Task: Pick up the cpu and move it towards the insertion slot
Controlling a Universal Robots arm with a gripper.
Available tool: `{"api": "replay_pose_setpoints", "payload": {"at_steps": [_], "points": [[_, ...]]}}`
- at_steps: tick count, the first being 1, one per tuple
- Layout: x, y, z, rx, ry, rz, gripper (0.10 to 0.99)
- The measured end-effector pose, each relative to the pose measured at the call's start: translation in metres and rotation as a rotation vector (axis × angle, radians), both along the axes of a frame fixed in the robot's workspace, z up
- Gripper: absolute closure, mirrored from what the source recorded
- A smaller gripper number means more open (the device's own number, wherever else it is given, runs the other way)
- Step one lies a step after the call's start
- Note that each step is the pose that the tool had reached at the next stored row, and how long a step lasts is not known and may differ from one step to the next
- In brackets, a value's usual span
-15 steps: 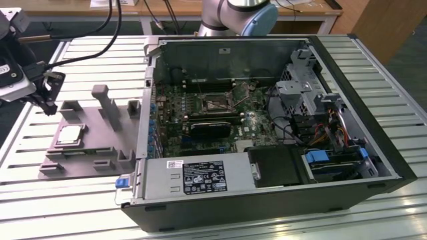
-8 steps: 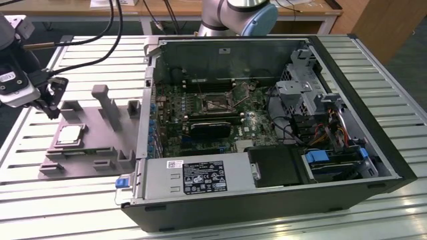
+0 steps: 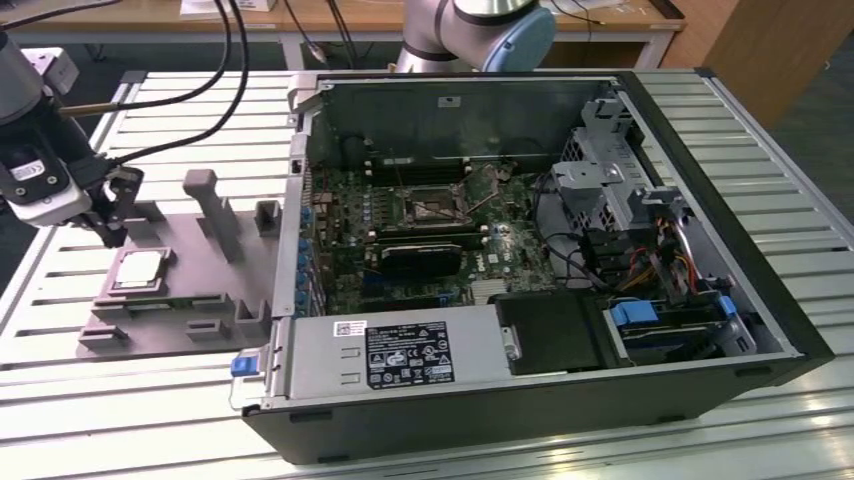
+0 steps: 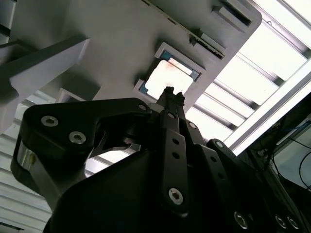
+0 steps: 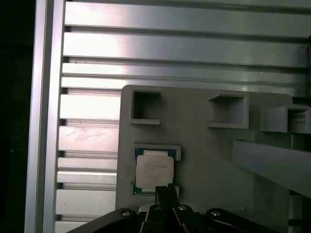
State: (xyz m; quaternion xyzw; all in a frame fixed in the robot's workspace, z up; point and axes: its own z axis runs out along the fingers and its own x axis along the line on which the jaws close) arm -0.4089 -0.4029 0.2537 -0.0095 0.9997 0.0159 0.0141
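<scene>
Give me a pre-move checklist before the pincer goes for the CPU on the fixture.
1. Small square silver-topped cpu lies flat in its pocket on the grey plastic fixture plate: ok.
2. Pincer centred over the cpu: tip appears at one edge: not ok.
3. Pincer open for a grasp: jaws look shut, holding nothing: not ok.
4. Pincer touching the cpu: no.
5. Silvery-framed square insertion slot unobstructed: cannot tell.
6. Black computer case side open: ok.

Slatted metal worktop [image 3: 134, 410], grey fixture plate [image 3: 187, 310] near its edge at the exterior view's left, cpu [image 3: 140, 270] flat in the plate, claw [image 3: 114, 233] just beside it, open computer case [image 3: 667, 330] mid-worktop, insertion slot [image 3: 430, 205] inside.
</scene>
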Motion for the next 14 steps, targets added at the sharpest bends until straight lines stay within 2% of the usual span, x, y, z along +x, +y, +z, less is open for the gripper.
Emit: {"api": "replay_pose_setpoints", "payload": {"at_steps": [6,7,11,14], "points": [[-0.0006,0.0,-0.0095,-0.003,0.0002,0.0,0.984],[-0.0009,0.0,-0.0132,-0.005,0.0,0.0,0.984],[-0.0013,0.0,-0.0203,-0.007,0.0,0.0,0.984],[-0.0015,0.0,-0.0294,-0.008,0.0,0.0,0.984]]}}
